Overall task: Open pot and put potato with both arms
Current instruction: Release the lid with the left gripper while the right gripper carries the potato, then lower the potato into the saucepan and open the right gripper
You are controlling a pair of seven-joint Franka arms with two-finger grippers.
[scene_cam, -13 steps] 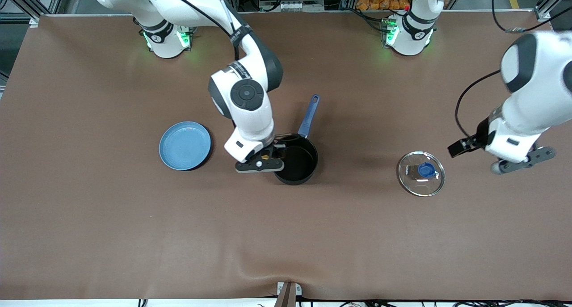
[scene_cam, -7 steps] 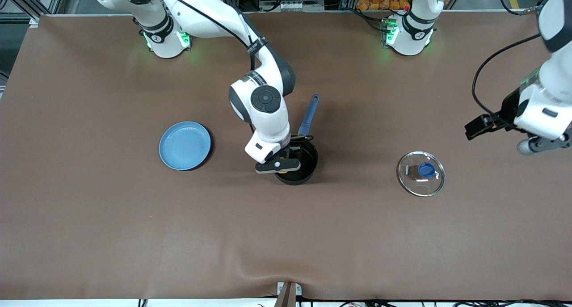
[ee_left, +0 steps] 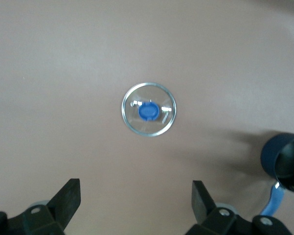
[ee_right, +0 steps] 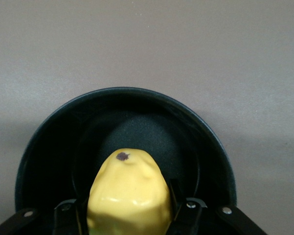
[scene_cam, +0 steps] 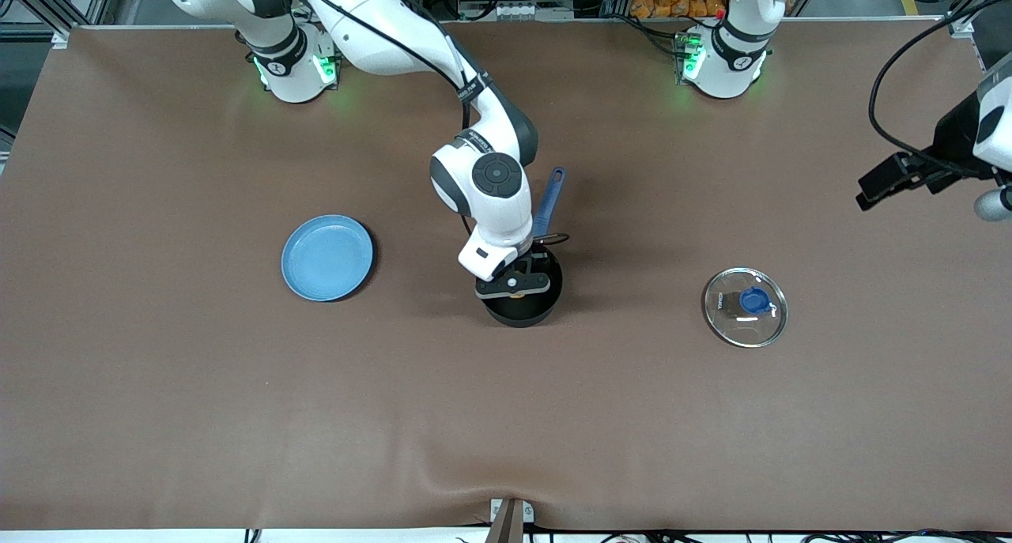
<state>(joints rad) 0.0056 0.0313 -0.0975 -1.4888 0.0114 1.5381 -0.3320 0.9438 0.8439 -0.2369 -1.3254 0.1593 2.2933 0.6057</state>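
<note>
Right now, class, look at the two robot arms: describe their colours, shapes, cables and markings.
Both arms are glossy white with rounded segments and dark grey joints. The right arm has a round black disc on its wrist and a black cable strapped along it. Each base glows green. The left arm trails a looping black cable. The right pincer and left pincer are black.

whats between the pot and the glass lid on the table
Nothing: in the front view only bare brown table lies between the pot and the lid.
</note>
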